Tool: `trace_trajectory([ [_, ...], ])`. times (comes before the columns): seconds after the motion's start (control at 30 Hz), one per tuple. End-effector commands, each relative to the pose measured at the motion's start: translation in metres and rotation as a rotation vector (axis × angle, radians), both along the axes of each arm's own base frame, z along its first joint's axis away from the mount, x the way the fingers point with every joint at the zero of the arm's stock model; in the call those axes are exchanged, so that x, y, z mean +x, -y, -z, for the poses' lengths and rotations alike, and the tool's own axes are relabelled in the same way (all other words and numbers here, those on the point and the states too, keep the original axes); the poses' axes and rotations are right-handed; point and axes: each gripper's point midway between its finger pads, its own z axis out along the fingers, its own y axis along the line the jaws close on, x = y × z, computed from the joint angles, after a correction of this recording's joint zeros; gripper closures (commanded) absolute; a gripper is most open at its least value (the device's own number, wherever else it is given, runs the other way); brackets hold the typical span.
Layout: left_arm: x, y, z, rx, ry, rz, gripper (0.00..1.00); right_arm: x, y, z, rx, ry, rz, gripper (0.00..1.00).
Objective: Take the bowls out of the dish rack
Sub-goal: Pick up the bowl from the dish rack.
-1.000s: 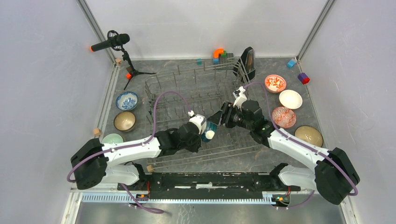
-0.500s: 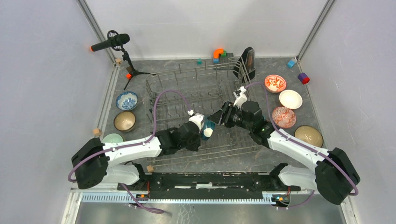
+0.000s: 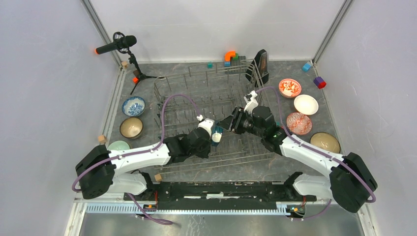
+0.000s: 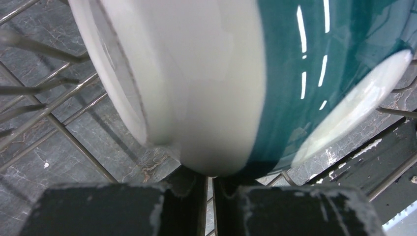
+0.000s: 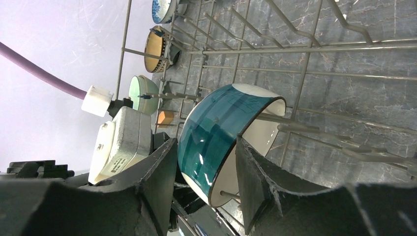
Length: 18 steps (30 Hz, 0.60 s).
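A teal bowl with a white base point(image 3: 218, 133) stands on its edge among the tines of the grey wire dish rack point(image 3: 206, 88). My left gripper point(image 3: 214, 139) is shut, its tips against the bowl's white base point(image 4: 196, 83); the jaws point(image 4: 210, 179) are nearly together below it. My right gripper point(image 3: 227, 123) is open and straddles the bowl's rim point(image 5: 216, 132): one finger point(image 5: 160, 177) lies outside the teal wall, the other point(image 5: 255, 177) lies on the white inside. No other bowl shows in the rack.
Left of the rack sit a blue-white bowl point(image 3: 133, 105), a tan bowl point(image 3: 131, 127) and a mint bowl point(image 3: 118, 146). On the right sit red-floral point(image 3: 289, 88), white point(image 3: 306, 104), red-lattice point(image 3: 299, 123) and tan point(image 3: 324, 142) bowls. A microphone stand point(image 3: 133, 69) and coloured blocks point(image 3: 230, 56) stand at the back.
My left gripper and the teal bowl have shifted a little toward the far side. My right gripper has closed in slightly toward the bowl, its fingers still apart.
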Motion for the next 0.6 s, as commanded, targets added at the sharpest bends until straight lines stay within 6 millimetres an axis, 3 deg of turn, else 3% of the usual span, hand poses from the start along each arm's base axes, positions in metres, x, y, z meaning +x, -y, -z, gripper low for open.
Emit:
trace_trajectory([
  [0.0,0.038,0.049,-0.057,-0.214,0.168,-0.013,0.86,-0.1,-0.038,0.063,0.036,-0.239,-0.408,0.56],
  [0.23,0.038,0.048,-0.056,-0.207,0.17,-0.011,0.86,-0.102,-0.042,0.069,0.048,-0.257,-0.421,0.59],
  [0.57,0.038,0.048,-0.062,-0.21,0.175,-0.01,0.86,-0.102,-0.045,0.076,0.019,-0.258,-0.434,0.76],
])
